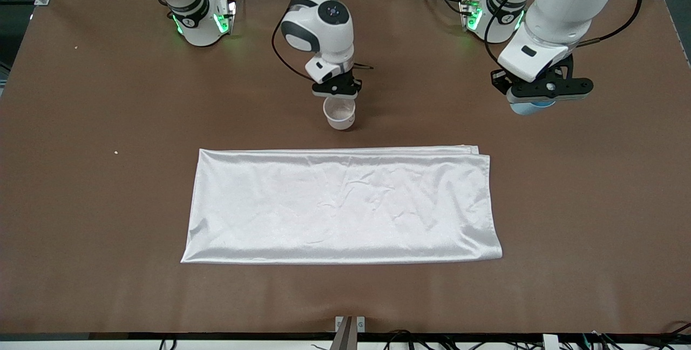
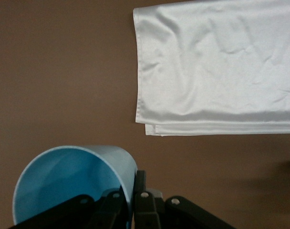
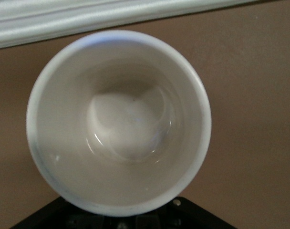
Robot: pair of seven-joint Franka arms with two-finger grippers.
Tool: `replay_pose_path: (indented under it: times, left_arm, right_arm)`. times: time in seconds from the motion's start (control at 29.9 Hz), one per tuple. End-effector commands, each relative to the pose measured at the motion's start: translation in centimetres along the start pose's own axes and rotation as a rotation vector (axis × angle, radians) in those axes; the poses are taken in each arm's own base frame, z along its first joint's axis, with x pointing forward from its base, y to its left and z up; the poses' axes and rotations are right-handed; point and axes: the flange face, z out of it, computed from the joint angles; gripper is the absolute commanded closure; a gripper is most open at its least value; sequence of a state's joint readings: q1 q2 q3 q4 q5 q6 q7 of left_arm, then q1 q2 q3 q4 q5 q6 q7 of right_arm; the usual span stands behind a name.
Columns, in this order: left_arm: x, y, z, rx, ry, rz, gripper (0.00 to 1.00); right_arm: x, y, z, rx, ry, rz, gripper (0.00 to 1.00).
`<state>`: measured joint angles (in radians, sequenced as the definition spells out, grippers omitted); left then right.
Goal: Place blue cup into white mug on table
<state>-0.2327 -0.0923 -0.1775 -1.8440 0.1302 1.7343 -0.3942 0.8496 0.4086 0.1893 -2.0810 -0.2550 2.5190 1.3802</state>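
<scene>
The right arm comes down from its base and bends forward over the middle of the table (image 1: 81, 188), wrist pointing down, and the right gripper (image 1: 337, 91) sits right at the white mug (image 1: 339, 114). Its fingers are pressed together on the mug at the edge farthest from the front camera; the right wrist view looks straight down into the mug's (image 3: 119, 121) beige-stained inside, with the black gripper parts just under its rim. The mug stands upright, mouth up, farther from the front camera than the white cloth (image 1: 343, 207) and near the cloth's long edge.

Over at the left arm's end, the left arm reaches down, hand pointing down. The left gripper (image 1: 540, 96) is clamped on the blue cup (image 1: 532, 107), which peeks out beneath the black fingers. In the left wrist view the cup (image 2: 73, 183) lies tilted, its bright blue inside showing, one finger (image 2: 141, 200) against its wall. The cup is held clear of the table. The cup is well apart from the mug. No readable writing or brand shows anywhere.
</scene>
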Motion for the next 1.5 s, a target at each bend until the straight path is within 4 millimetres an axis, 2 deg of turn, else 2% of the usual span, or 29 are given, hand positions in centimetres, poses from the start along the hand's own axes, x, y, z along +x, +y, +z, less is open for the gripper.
replay_pose_path:
  times: [0.0,0.1,0.47,0.63,0.73,0.77,0.8,0.84,0.94,1.27,1.47]
  left_arm:
    - [-0.5,-0.2,-0.2,-0.016,-0.009,-0.008,1.00]
    - [-0.5,0.0,-0.3,-0.021,-0.009,-0.009,1.00]
    - [-0.5,0.7,-0.8,-0.027,0.001,0.002,1.00]
    - [-0.5,0.9,-1.1,-0.028,0.005,0.008,1.00]
    - [-0.8,1.8,-1.2,-0.028,0.009,0.023,1.00]
    - [-0.8,1.8,-1.3,-0.029,0.011,0.024,1.00]
    - [-0.8,1.8,-1.3,-0.029,0.011,0.024,1.00]
    - [-0.8,1.9,-1.5,-0.030,0.014,0.025,1.00]
    - [-0.8,2.0,-1.5,-0.030,0.014,0.027,1.00]
    - [-1.5,3.7,-1.9,-0.034,0.021,0.054,1.00]
    - [-1.8,4.2,-2.1,-0.035,0.022,0.060,1.00]
  right_arm:
    - [-1.9,0.0,-0.2,-0.012,0.033,0.047,1.00]
    - [-2.6,-0.3,-0.1,-0.008,0.032,0.067,1.00]
    - [-5.3,-1.0,2.3,-0.029,0.039,0.085,1.00]
    - [-5.5,-1.2,3.5,-0.036,0.068,0.108,1.00]
    - [-5.4,-1.5,3.8,-0.035,0.070,0.126,0.99]
    - [-5.4,-1.6,3.7,-0.036,0.071,0.134,0.92]
    - [-5.3,-1.5,3.8,-0.036,0.072,0.145,0.80]
    - [-5.2,-1.6,3.6,-0.034,0.072,0.153,0.62]
    - [-5.0,-1.9,3.3,-0.034,0.075,0.183,0.00]
    - [-4.8,-2.6,1.6,-0.009,0.085,0.180,0.00]
    - [-4.4,-2.9,-0.5,-0.017,0.104,0.178,0.00]
